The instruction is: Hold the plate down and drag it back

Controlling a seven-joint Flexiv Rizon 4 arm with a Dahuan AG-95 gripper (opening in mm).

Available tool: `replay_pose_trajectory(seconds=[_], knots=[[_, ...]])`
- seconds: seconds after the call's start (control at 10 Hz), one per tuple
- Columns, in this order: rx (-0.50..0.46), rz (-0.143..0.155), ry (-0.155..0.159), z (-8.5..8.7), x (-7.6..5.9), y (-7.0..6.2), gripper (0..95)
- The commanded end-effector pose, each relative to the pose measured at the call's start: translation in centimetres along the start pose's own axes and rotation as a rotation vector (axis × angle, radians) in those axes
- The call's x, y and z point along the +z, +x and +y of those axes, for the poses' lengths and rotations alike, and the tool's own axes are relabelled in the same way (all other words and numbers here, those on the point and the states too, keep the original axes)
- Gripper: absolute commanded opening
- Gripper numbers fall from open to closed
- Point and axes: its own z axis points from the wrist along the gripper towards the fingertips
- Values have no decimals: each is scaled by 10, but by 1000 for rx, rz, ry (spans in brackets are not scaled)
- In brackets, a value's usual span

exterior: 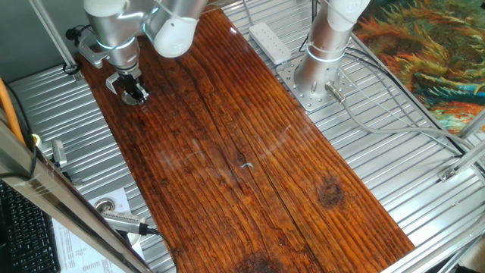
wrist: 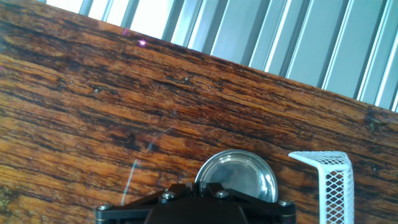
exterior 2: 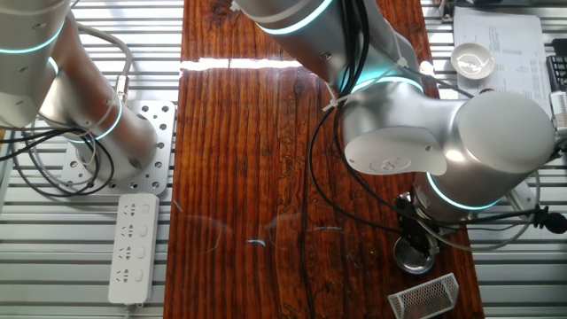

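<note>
The plate (wrist: 239,174), a small round metal disc with a shiny rim, lies on the wooden board near its edge. It also shows in the other fixed view (exterior 2: 415,258). My gripper (wrist: 198,190) comes straight down onto the near part of the plate, and its jaws are shut on its rim. In the other fixed view the gripper (exterior 2: 410,237) has its tip on the plate. In one fixed view the gripper (exterior: 136,95) stands at the far left corner of the board and hides most of the plate.
A white mesh U-shaped bracket (wrist: 333,180) stands just right of the plate, also in the other fixed view (exterior 2: 425,297). The board's edge and a ribbed metal table (wrist: 280,43) lie just beyond. A power strip (exterior 2: 133,248) and a second arm's base (exterior: 322,57) stand off the board.
</note>
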Motion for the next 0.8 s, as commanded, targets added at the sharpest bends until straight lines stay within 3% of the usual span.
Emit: replay_pose_trajectory(seconds=[0.1, 0.8], knots=[[4, 2, -4, 2, 0, 0, 0], [20, 1, -5, 15, -1, 0, 0]])
